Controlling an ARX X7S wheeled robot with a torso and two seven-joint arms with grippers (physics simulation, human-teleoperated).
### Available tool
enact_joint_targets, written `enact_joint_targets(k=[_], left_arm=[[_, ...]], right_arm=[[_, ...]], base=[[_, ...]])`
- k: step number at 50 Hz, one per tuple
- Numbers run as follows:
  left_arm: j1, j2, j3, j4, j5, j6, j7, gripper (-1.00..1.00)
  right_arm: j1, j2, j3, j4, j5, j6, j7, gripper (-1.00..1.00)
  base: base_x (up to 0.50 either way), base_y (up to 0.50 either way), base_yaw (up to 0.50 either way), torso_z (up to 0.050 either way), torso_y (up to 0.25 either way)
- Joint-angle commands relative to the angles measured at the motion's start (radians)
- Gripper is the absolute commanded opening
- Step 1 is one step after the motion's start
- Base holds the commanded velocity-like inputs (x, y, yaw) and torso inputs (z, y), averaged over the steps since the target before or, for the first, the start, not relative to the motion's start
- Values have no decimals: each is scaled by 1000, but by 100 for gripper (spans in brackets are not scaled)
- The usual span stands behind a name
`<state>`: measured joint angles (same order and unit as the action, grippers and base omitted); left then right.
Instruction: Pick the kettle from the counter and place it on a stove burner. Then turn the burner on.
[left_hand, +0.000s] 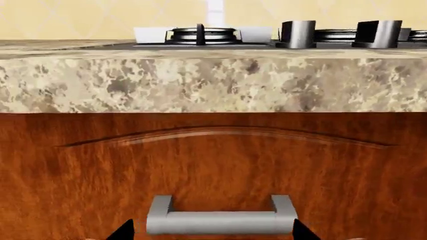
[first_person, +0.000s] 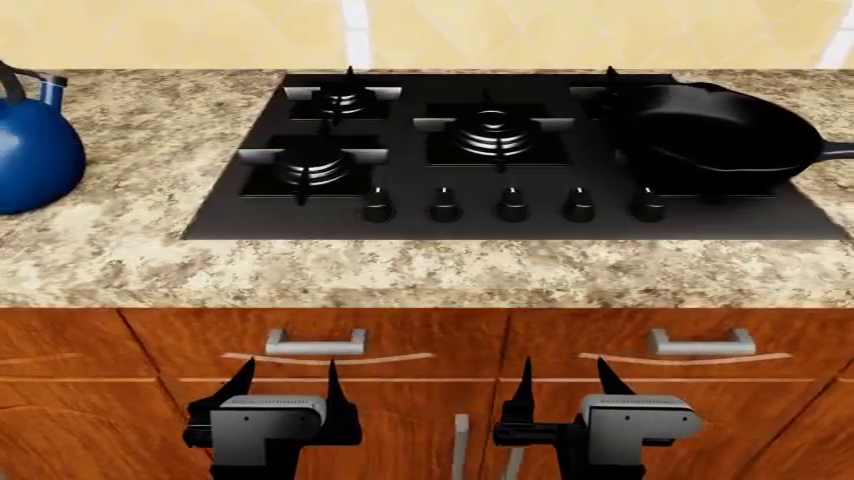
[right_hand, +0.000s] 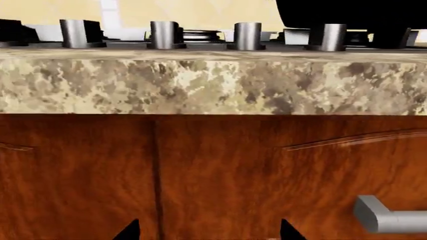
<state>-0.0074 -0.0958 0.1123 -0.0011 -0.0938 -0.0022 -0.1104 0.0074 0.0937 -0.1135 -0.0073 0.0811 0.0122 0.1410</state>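
Observation:
The blue kettle (first_person: 30, 140) with its black arched handle stands on the granite counter (first_person: 134, 240) at the far left, partly cut off by the head view's edge. The black stove (first_person: 507, 150) lies in the middle of the counter, with a mid-sized burner (first_person: 312, 160) at its front left and a row of five black knobs (first_person: 513, 204). My left gripper (first_person: 287, 380) and right gripper (first_person: 562, 378) are both open and empty, low in front of the cabinet doors, well below and to the right of the kettle. The kettle is out of both wrist views.
A black frying pan (first_person: 721, 135) sits on the stove's right burners. Reddish wooden cabinets with metal handles (first_person: 315, 343) run below the counter. The left wrist view faces a drawer handle (left_hand: 220, 220) and the counter's edge (left_hand: 213, 82); the right wrist view shows the counter's edge (right_hand: 213, 85) and knobs (right_hand: 247, 36).

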Motion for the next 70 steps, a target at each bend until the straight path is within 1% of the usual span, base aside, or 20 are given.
enact_joint_targets(k=[1,63,70], left_arm=[[-3,-13,17,-1,-10,-1,-14,100],[-9,-57,70,-3,-53,10,-61,100],[-10,-62,78,-3,-57,19,-59,100]], right_arm=[[2,12,-14,0,15,1,14,100],[11,55,-68,5,54,-6,70,100],[12,57,-70,5,61,-11,76,100]], base=[[0,500,0,0,0],[0,499,0,0,0],[0,147,0,0,0]])
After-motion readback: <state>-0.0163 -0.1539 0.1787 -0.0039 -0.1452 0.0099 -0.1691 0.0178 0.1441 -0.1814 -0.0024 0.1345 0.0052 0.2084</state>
